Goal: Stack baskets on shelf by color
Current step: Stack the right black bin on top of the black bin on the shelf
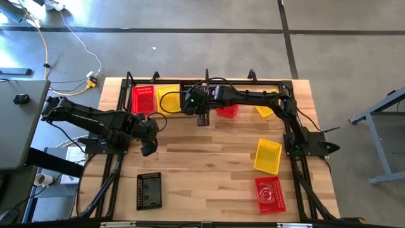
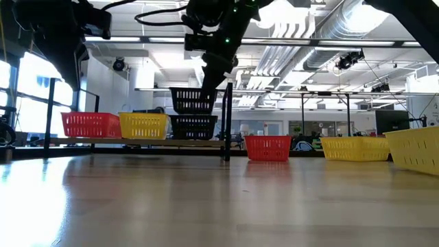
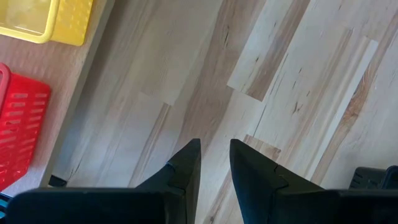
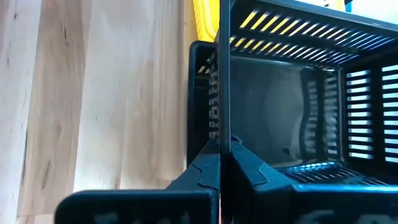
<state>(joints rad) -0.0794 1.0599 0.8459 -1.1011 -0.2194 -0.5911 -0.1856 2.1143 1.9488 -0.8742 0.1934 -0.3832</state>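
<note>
A: Right claw [image 4: 219, 163] pinching the wall of a black basket [image 2: 193, 100], held just above a second black basket [image 2: 193, 127] on the shelf [image 2: 137, 142], beside the yellow basket [image 2: 143, 125].

B: Square the rims, lower straight, release once nested.

A: Left claw [image 3: 214, 163] slightly spread, empty, over the counter [image 1: 209, 155].

The slatted wooden table [image 1: 209, 164] carries the shelf [image 1: 166, 83] at 12 o'clock. At 7 o'clock lies a black basket [image 1: 149, 190]; at 4 o'clock a yellow basket [image 1: 267, 156] and a red basket [image 1: 270, 194]
</note>
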